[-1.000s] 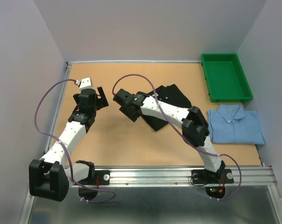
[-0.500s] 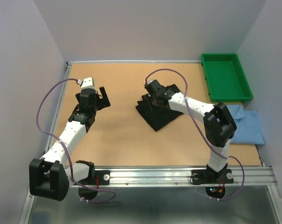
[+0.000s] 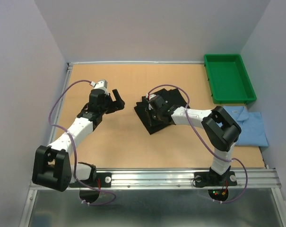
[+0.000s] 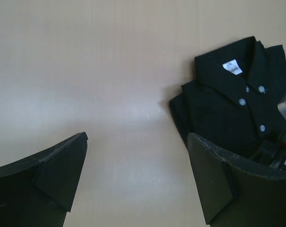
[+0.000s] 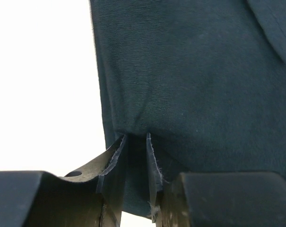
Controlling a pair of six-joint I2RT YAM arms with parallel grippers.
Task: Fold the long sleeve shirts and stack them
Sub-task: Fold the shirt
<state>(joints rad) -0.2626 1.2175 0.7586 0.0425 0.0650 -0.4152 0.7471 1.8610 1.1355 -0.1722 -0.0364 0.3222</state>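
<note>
The black shirt lies folded in the middle of the table, collar and white buttons facing up. My right gripper sits low on its near left part. In the right wrist view the right gripper is slightly open on the black shirt. My left gripper is open and empty, a little to the left of the shirt. In the left wrist view the left gripper hovers over bare table, with the black shirt at upper right. The light blue shirt lies folded at the right edge, partly hidden by my right arm.
A green plastic tray stands at the back right corner, just behind the light blue shirt. Grey walls close the table at the back and both sides. A metal rail runs along the near edge by the arm bases.
My right gripper swung from left of the black shirt onto it, then came down on its near left part. My left gripper moved right, towards the shirt.
</note>
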